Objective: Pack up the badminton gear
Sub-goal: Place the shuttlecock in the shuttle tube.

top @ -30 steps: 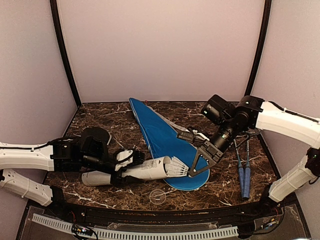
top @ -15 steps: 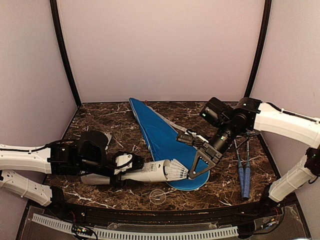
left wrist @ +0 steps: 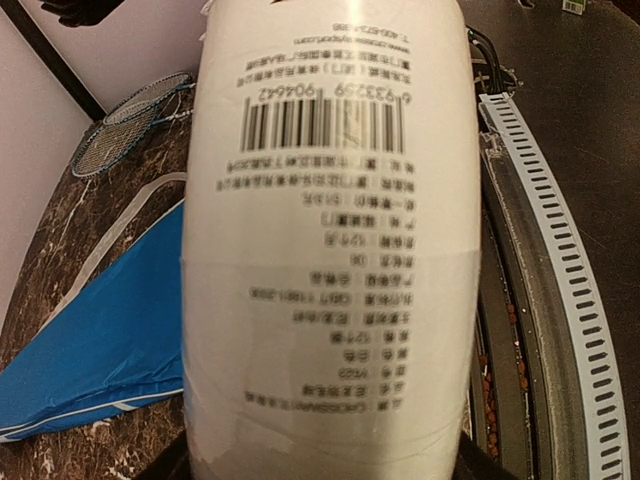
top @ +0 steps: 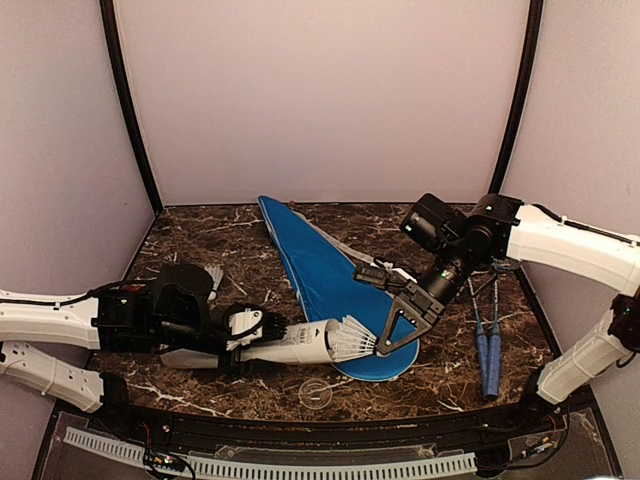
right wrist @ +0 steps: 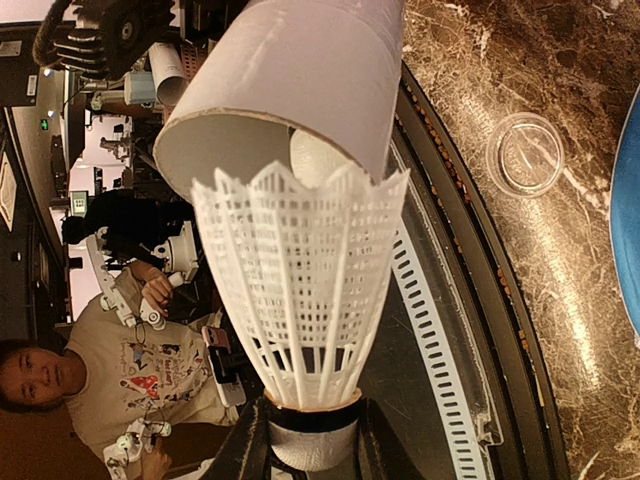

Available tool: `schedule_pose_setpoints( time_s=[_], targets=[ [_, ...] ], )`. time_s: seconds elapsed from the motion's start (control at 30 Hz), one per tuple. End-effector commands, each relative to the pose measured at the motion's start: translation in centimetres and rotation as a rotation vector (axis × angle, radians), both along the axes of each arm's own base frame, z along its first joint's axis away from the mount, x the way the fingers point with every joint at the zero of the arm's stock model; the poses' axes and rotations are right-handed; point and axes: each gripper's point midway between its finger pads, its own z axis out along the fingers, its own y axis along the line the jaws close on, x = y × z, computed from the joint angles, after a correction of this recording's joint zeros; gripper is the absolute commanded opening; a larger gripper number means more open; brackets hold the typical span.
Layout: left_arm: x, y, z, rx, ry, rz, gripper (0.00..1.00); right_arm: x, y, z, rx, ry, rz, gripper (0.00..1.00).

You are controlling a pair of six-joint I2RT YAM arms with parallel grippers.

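The left claw (top: 248,328) is clamped round the white tube (top: 298,342), holding it level; the right claw (top: 382,347) pinches a shuttlecock (top: 352,337) by its cork, with the skirt right at the tube's open mouth. The blue cover (top: 320,270) lies flat behind them; two rackets (top: 488,345) rest well off to the right.

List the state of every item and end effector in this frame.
white tube, on its side, mouth uncapped, gripped by the left end effector.
shuttlecock, held by its cork in the right end effector, skirt at the tube's mouth.
blue racket cover, lying flat on the table.
two rackets, side by side on the table, outside the cover.
clear cap, on the table, off the tube.
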Motion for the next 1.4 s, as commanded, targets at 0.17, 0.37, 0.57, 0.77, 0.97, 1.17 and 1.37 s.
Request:
schedule_pose_setpoints(
  time_s=[0.17, 0.37, 0.57, 0.77, 0.97, 1.17, 1.37],
  targets=[
    [-0.3, -0.4, 1.8, -0.066, -0.045, -0.023, 0.63, 1.0, 0.5, 0.2, 0.009, -0.011, -0.023, 0.12],
    [-0.1, -0.7, 1.0, -0.032, -0.025, -0.017, 0.63, 0.7, 0.8, 0.1, -0.009, -0.041, 0.006, 0.12],
    [-0.2, -0.9, 0.6, -0.02, -0.009, -0.018, 0.63, -1.2, 1.5, -0.2, -0.046, -0.061, 0.078, 0.12],
    [-0.2, -0.8, 0.8, -0.029, -0.009, -0.015, 0.63, -2.9, 1.4, -1.3, -0.087, -0.039, 0.124, 0.11],
    [-0.4, -0.7, 1.1, -0.043, -0.02, -0.028, 0.63, -2.8, 1.7, -1.7, -0.094, -0.025, 0.102, 0.1],
    [-0.6, -0.5, 1.9, -0.074, -0.034, -0.035, 0.63, -2.6, 1.8, -2.0, -0.104, 0.002, 0.086, 0.1],
    [-0.9, -0.5, 2.1, -0.082, -0.049, -0.038, 0.63, -1.7, 1.4, -2.2, -0.114, 0.024, 0.039, 0.1]
  ],
)
